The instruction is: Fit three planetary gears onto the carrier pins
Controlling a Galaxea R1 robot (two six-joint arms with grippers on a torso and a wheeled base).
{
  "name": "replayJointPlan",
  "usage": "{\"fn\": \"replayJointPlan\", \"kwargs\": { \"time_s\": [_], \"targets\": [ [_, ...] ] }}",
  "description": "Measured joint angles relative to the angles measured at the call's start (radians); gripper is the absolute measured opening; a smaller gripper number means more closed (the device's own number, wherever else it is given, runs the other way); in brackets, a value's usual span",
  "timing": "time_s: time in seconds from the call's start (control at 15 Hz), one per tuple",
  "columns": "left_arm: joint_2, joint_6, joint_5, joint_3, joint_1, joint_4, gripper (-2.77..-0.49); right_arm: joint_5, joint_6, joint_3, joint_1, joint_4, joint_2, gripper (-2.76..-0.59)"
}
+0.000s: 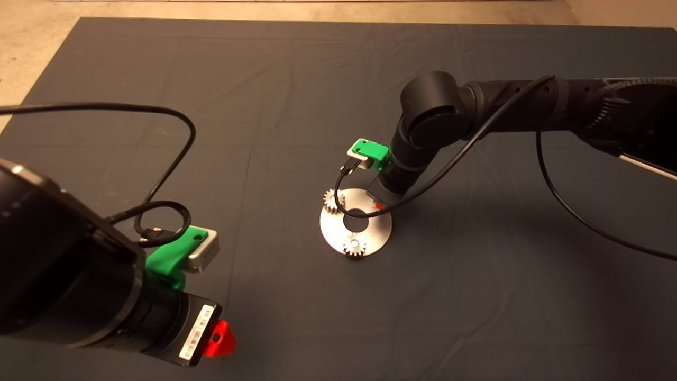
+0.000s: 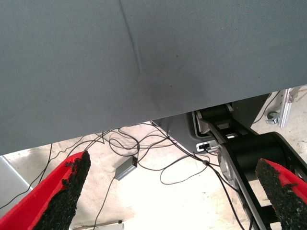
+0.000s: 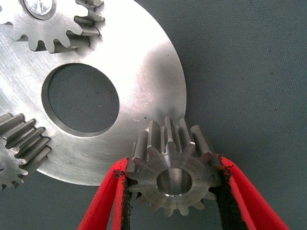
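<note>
Idle at the desk's near-left, my left gripper point(image 1: 219, 338) gapes empty, while my right gripper point(image 3: 173, 191) pinches the third gear point(image 3: 172, 179) by its toothed flanks over the plate's point(image 1: 378, 233) rim; small, hard steel, slippery, so I grip squarely.

Dim overhead light, glare on the plate point(image 1: 378, 233), sharp wrist close-up.
</note>
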Motion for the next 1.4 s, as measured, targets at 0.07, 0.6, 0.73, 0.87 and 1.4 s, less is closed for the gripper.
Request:
{"fn": "replayJointPlan", "kwargs": {
  "time_s": [0.07,0.6,0.73,0.87,1.4],
  "targets": [
    [0.0,0.0,0.0,0.0,0.0,0.0,-0.77,0.0,0.0,0.0,0.0,0.0,0.0,-2.39],
    [0.0,0.0,0.0,0.0,0.0,0.0,-0.77,0.0,0.001,0.0,0.0,0.0,0.0,-2.38],
    [0.0,0.0,0.0,0.0,0.0,0.0,-0.77,0.0,0.001,0.0,0.0,0.0,0.003,-2.39],
    [0.0,0.0,0.0,0.0,0.0,0.0,-0.77,0.0,0.001,0.0,0.0,0.0,0.008,-2.39],
    [0.0,0.0,0.0,0.0,0.0,0.0,-0.77,0.0,0.001,0.002,-0.001,0.0,0.008,-2.39]
  ]
}}
